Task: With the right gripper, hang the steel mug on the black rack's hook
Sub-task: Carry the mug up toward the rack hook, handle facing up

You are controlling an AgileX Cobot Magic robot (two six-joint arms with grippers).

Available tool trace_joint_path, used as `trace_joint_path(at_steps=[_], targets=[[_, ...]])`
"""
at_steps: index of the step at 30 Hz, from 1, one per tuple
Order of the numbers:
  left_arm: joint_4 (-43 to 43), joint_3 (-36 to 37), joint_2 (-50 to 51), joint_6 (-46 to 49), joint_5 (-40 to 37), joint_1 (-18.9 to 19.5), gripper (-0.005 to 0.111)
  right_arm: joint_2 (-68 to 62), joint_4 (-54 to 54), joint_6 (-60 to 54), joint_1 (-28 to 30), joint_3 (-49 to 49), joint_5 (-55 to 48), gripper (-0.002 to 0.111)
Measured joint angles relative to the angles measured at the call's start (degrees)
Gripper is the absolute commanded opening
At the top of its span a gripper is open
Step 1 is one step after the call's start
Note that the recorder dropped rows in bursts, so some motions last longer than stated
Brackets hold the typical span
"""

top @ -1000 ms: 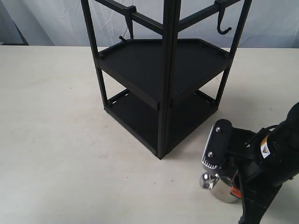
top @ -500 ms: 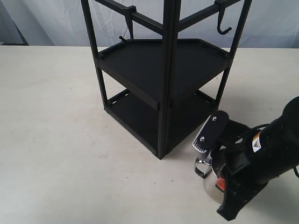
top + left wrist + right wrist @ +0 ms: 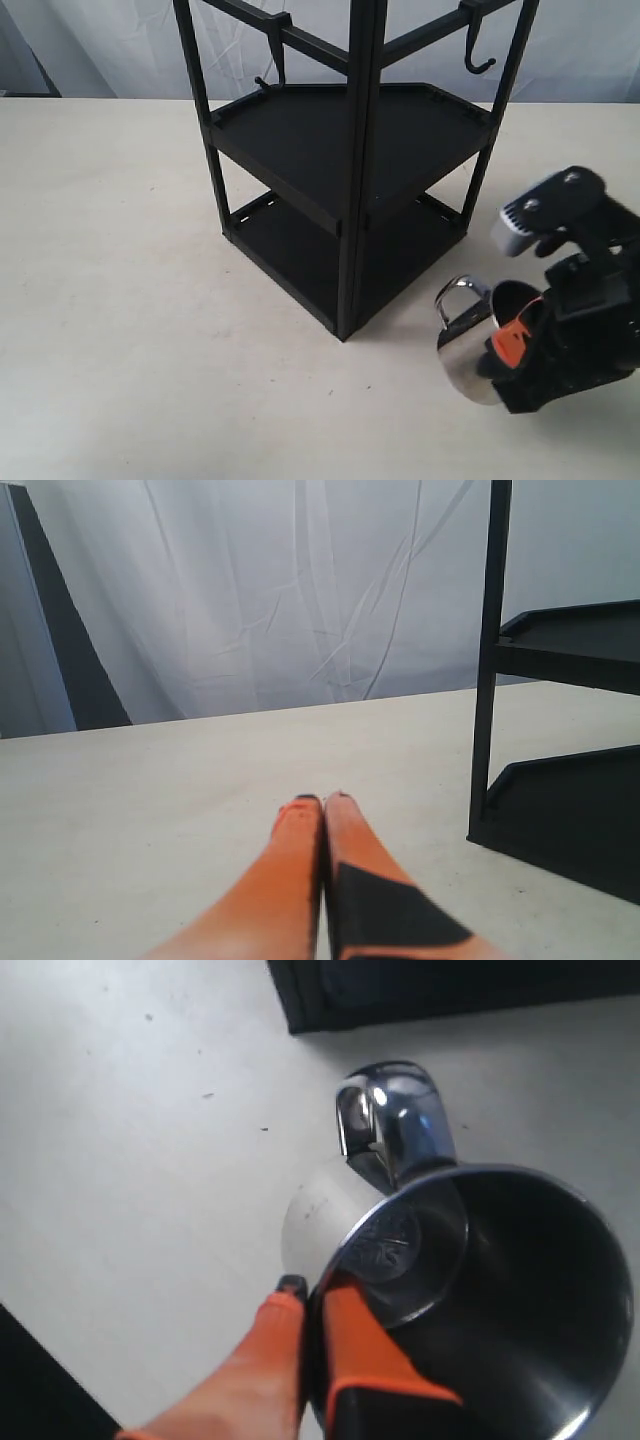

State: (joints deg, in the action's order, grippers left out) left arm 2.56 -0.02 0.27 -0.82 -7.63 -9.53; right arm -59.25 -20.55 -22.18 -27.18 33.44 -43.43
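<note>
The right gripper [image 3: 505, 352] has lifted and tilted since a second ago, its jaws pinching the mug [image 3: 468, 347] by the rim at the lower right of the exterior frame, handle [image 3: 455, 298] turned toward the rack [image 3: 355, 170]. The mug is off the table [image 3: 120, 300], so the carry up to the hook [image 3: 478, 55] at upper right can begin. The left gripper [image 3: 322, 802] sits idle, jaws pressed together

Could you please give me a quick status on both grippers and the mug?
Right gripper shut on steel mug, tilted, off the table. Left gripper shut, empty. Hook bare, high above; path looks open.
</note>
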Motion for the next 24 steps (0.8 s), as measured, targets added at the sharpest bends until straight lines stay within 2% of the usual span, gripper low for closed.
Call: trace_joint_path(at_steps=[6, 10, 17, 19, 24], targets=[[0.00, 0.00, 0.00, 0.00, 0.00, 0.00, 0.002, 7.36, -11.60, -12.74, 11.03, 0.00, -6.84, -0.001], [0.00, 0.00, 0.00, 0.00, 0.00, 0.00, 0.002, 7.79, -28.02, -26.35, 21.60, 0.00, -12.42, -0.001], [0.00, 0.00, 0.00, 0.00, 0.00, 0.00, 0.002, -0.94, -49.62, -46.76, 39.77, 0.00, -25.30, -0.001], [0.00, 0.00, 0.00, 0.00, 0.00, 0.00, 0.002, -3.65, -54.00, -49.11, 43.34, 0.00, -25.79, -0.001], [0.00, 0.00, 0.00, 0.00, 0.00, 0.00, 0.002, -5.10, -55.95, -50.81, 41.69, 0.00, -25.57, -0.001]])
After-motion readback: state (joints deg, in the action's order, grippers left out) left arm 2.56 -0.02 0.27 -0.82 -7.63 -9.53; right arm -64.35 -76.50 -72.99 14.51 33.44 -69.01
